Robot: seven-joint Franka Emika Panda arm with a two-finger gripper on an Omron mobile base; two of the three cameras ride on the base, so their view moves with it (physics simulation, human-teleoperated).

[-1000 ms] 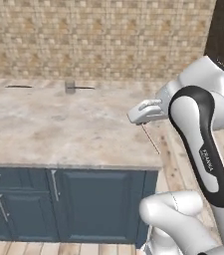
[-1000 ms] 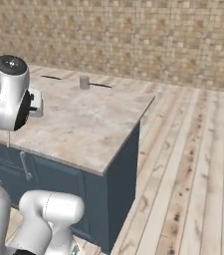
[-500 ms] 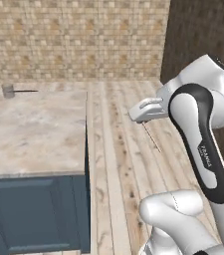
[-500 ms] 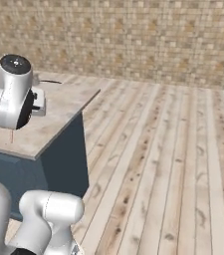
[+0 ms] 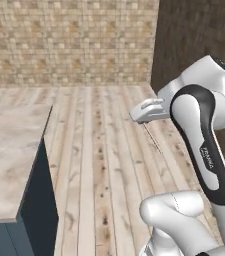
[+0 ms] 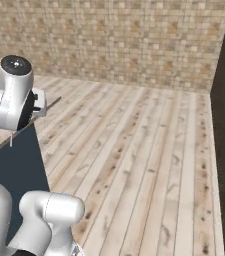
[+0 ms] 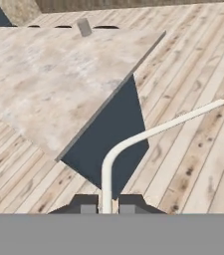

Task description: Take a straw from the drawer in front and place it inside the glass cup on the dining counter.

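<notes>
At the lower edge of the hand view, my hand [image 7: 103, 208] is clamped on the thin, pale bent straw [image 7: 148, 133], which runs up and off to the right. I judge the step in hand to be the carry to the small clear grey glass cup [image 7: 84, 27] at the far edge of the beige marbled stone worktop [image 7: 54, 79]. I should bring the base back to face the slab, keep the grip firm, and line the straw's free end over the rim before lowering. Pale wood plank floor [image 6: 134, 150] and a tan brick-tiled wall [image 6: 114, 40] surround the dark navy cabinet side [image 5: 39, 200].
</notes>
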